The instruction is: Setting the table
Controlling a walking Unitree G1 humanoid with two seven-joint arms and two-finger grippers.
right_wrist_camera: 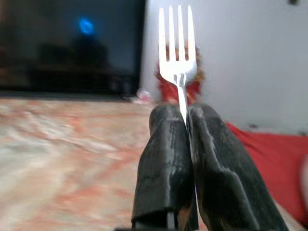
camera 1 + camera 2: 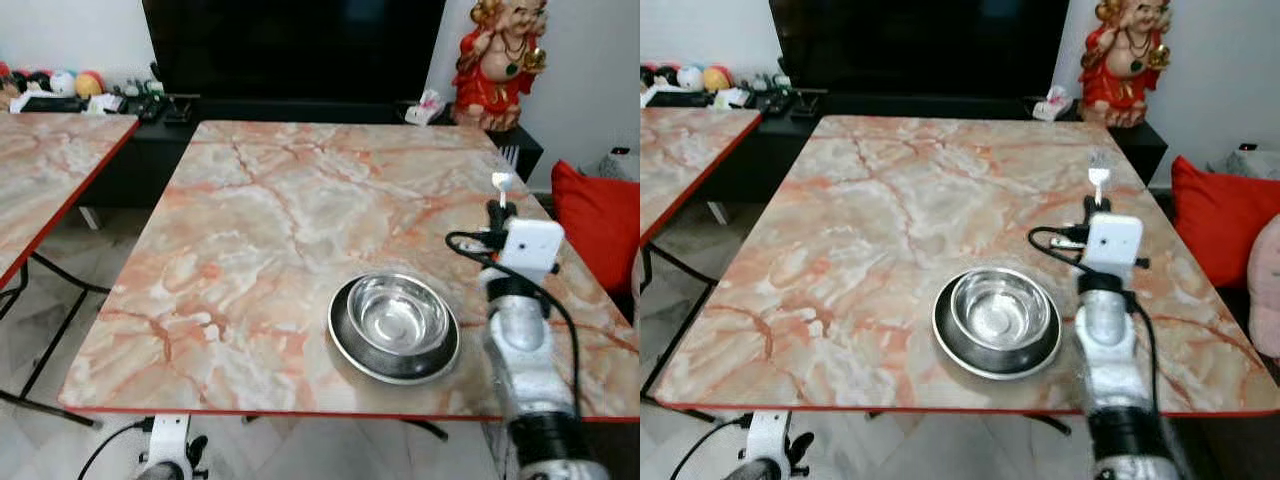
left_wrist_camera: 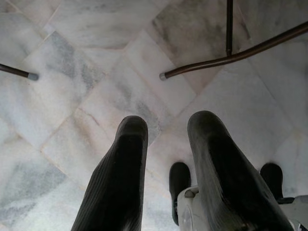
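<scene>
The left gripper (image 3: 166,144) hangs down over the floor (image 3: 96,62), fingers apart, holding nothing. On the tabletop (image 2: 270,210), a shiny bowl (image 2: 397,312) sits on a plate (image 2: 345,340). At 2 o'clock from the bowl, the right gripper (image 1: 186,120) pinches a fork (image 1: 176,43) tight, prongs up.

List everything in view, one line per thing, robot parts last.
bowl: 1, steel, on plate
plate: 1, steel, near table edge
fork: 1, silver, upright in right gripper
table: 1, orange marble pattern, centre
second table: 1, same pattern, left
statue: 1, red and gold, far right
cushion: 1, red, right
right gripper: black, above table, right of bowl
left gripper: black, hanging over marble floor
</scene>
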